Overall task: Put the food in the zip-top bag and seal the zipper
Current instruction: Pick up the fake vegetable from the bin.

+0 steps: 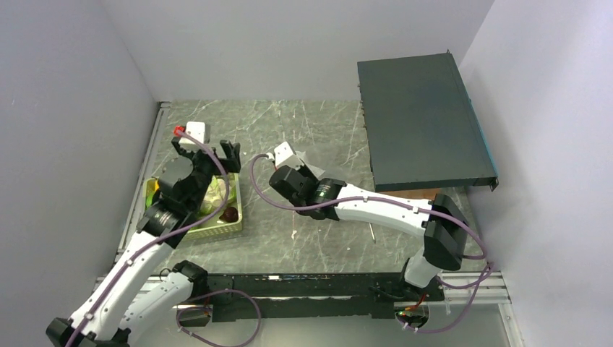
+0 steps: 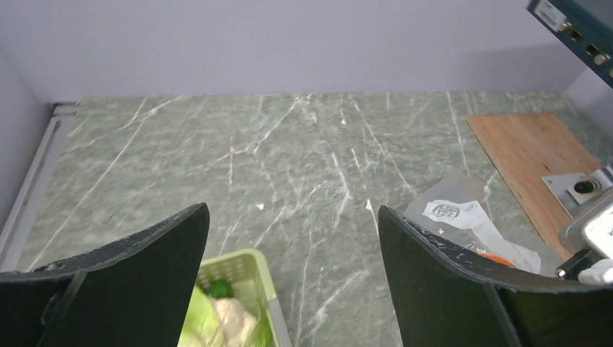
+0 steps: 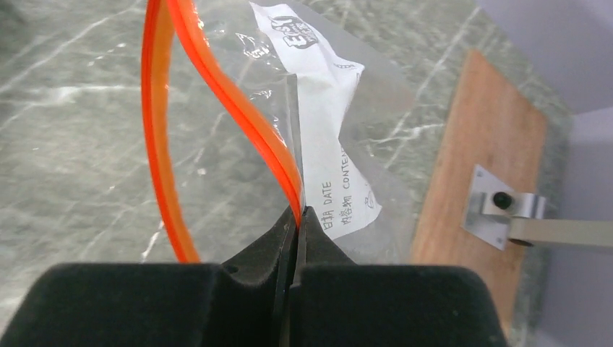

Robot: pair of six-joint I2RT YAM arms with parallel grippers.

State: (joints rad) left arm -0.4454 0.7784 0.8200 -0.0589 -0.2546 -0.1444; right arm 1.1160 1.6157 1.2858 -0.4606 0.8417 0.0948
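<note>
The clear zip-top bag (image 3: 325, 123), with a white printed label, is held up above the marble table. Its orange zipper (image 3: 242, 116) gapes open in two strands. My right gripper (image 3: 296, 211) is shut on one strand at the bag's mouth. In the left wrist view the bag (image 2: 463, 217) is to the right. Food sits in a light green basket (image 1: 233, 227): a dark purple piece (image 1: 230, 214), a whitish-green one (image 2: 230, 318) and a green one (image 2: 217, 289). My left gripper (image 1: 206, 148) hangs open and empty above the basket's far end, its jaws wide apart (image 2: 293, 210).
A large dark flat box (image 1: 423, 123) fills the back right, resting over a wooden board (image 3: 477, 159) that carries a small metal bracket (image 3: 506, 210). Grey walls close in the left, back and right sides. The basket sits against the left edge.
</note>
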